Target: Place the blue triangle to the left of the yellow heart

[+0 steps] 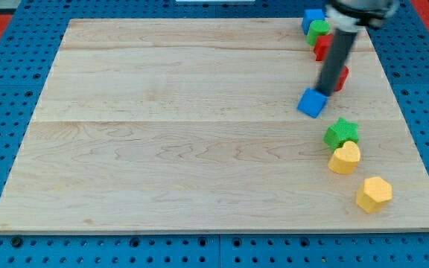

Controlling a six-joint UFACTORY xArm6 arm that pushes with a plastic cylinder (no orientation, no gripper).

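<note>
Camera view: my tip point(322, 91) (no legible writing) touching blue triangle point(312, 103)

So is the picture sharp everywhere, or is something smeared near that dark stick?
In the camera view the light is soft and even, with only faint shadows under the blocks; the wooden board and yellow heart look crisp, while the rod above my tip is blurred, beside the blue triangle.

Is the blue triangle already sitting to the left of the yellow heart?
No, the blue triangle lies above the green star toward the view's top, with the yellow heart below both, and my tip touches the triangle.
</note>
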